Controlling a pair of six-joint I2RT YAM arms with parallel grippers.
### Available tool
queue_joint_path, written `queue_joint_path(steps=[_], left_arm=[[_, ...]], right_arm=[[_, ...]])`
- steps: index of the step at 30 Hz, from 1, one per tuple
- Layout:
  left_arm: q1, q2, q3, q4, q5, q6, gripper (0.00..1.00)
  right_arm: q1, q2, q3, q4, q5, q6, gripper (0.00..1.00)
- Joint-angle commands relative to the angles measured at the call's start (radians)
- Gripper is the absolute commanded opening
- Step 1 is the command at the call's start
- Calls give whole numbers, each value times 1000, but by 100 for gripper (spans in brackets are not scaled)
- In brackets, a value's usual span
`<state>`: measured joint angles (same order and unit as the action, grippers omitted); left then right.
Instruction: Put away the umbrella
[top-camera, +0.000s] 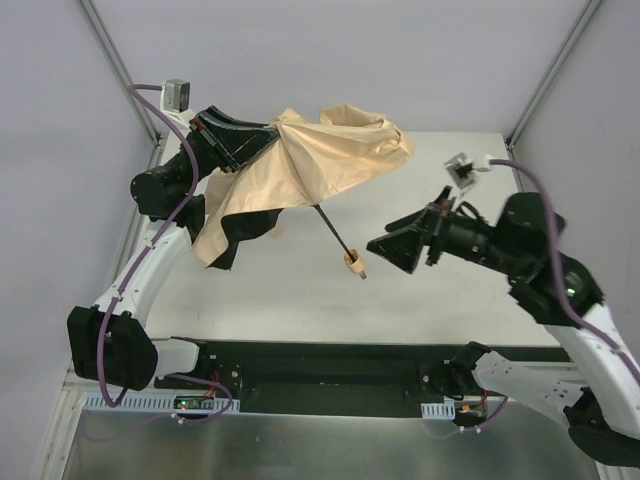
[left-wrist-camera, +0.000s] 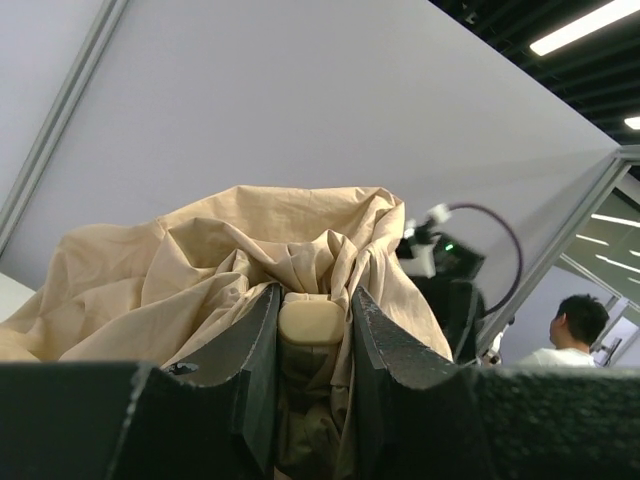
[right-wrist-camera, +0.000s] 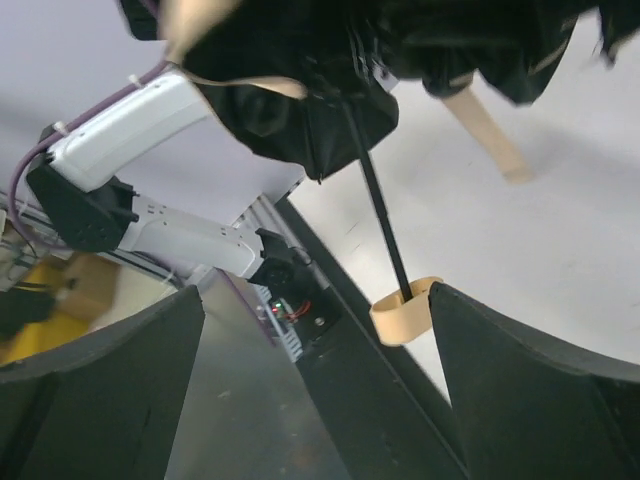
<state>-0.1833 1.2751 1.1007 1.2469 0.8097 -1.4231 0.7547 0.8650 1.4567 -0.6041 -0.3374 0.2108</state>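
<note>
- The umbrella (top-camera: 290, 185) is held aloft over the bench, a little left of the middle, its crown (left-wrist-camera: 312, 322) clamped in the left gripper (left-wrist-camera: 312, 300).
- The right gripper (top-camera: 385, 250) is held apart, just beside the handle (top-camera: 352, 262).
- The canopy (top-camera: 340, 150) is judged limp and light; the stiff shaft (top-camera: 330, 228) is best gripped.

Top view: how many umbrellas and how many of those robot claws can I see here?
Umbrellas: 1, the umbrella, beige with a black lining.
Robot claws: 2, the left gripper shut on the umbrella's top, and the right gripper open and holding nothing.
Total: 3
</note>
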Motion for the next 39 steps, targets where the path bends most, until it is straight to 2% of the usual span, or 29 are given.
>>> queue_joint_path(steps=[1, 4, 9, 11, 16, 17, 20, 22, 24, 26, 27, 28, 33, 35, 37, 39], left_arm=[[-5, -60, -53, 430, -75, -31, 0], [-8, -57, -41, 430, -57, -54, 0], [-13, -57, -28, 428, -52, -57, 0], [-22, -53, -30, 433, -67, -62, 0], [-33, -51, -16, 399, -78, -34, 0], [-35, -49, -9, 385, -78, -24, 0], [-35, -57, 13, 298, -50, 10, 0], [-35, -94, 7, 171, -55, 70, 2], [-35, -149, -19, -26, -82, 145, 34], [-33, -216, -51, -207, -109, 223, 52], [-31, -252, -62, -301, -115, 263, 79], [-27, -279, -67, -395, -115, 317, 97], [-5, -439, -81, -954, -210, 492, 99], [-5, -491, -58, -1175, -314, 542, 95], [-5, -519, -26, -1333, -386, 593, 90], [-5, -536, -30, -1374, -415, 610, 85]], right_arm=[[-49, 20, -260, 454, -216, 324, 96], [-48, 75, -331, 649, -279, 371, 96], [-41, 222, -295, 777, -359, 367, 99], [-34, 264, -291, 842, -388, 390, 93], [17, 305, -272, 911, -399, 385, 67], [24, 305, -282, 926, -388, 378, 53], [35, 301, -315, 997, -364, 378, 0], [37, 270, -341, 986, -289, 328, 0], [37, 209, -380, 943, -176, 247, 0], [9, 181, -391, 920, -143, 216, 0], [-3, 180, -383, 899, -146, 200, 0], [-6, 177, -366, 847, -135, 164, 0], [-43, 157, -375, 718, -88, 41, 0], [-49, 151, -383, 663, -42, 1, 0], [-49, 147, -378, 609, 16, -30, 0], [-48, 163, -365, 535, 49, -51, 0]])
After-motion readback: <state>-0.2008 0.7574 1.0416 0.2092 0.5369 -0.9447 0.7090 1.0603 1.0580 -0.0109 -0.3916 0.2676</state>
